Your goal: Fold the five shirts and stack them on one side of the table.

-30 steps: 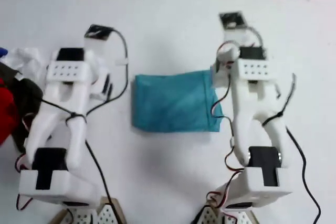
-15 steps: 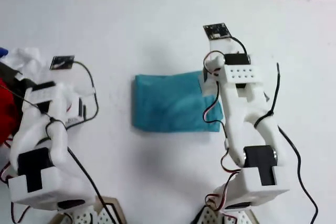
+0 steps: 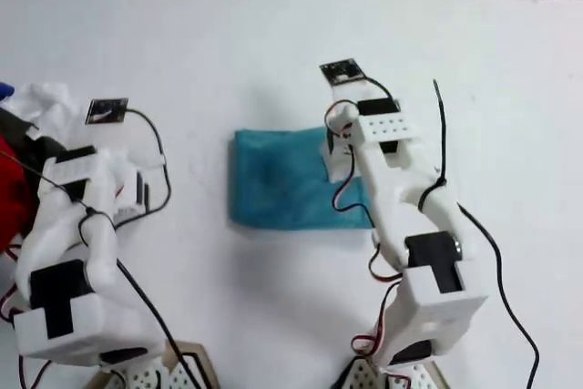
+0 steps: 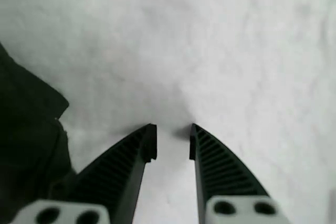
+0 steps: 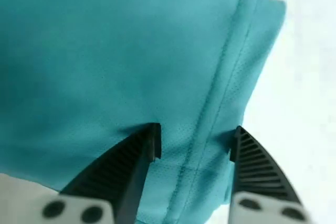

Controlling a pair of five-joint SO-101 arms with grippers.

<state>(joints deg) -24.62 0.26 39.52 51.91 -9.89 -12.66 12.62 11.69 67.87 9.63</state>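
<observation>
Inspection of the work surface found one teal shirt (image 3: 278,190) lying folded into a flat rectangle near the middle of the white table (image 3: 273,34), between the two arms. Its near and far edges ran roughly parallel to the table's front.

The right arm (image 3: 401,198) stood over the shirt's right end, covering that part of it from above. The right claw (image 5: 195,145) was spread wide, with both fingertips (image 5: 152,142) down on the teal fabric. A stitched hem seam (image 5: 220,82) ran between them. The fabric was not pinched; the jaws stood well apart on either side of the seam. A folded corner of the shirt lay just beyond the claw, with bare table past it.

The left arm (image 3: 73,225) was drawn back towards the left side of the table, well apart from the teal shirt. The left claw (image 4: 172,142) showed a narrow gap between its tips and held nothing; it pointed down at bare table.

A heap of clothes lay at the table's left edge, beside the left arm: a red garment (image 3: 11,189), a black garment (image 3: 46,166) and a white garment (image 3: 41,102), crumpled and unfolded. Dark cloth (image 4: 26,145) lay just beside the left claw, not touching its tips.
</observation>
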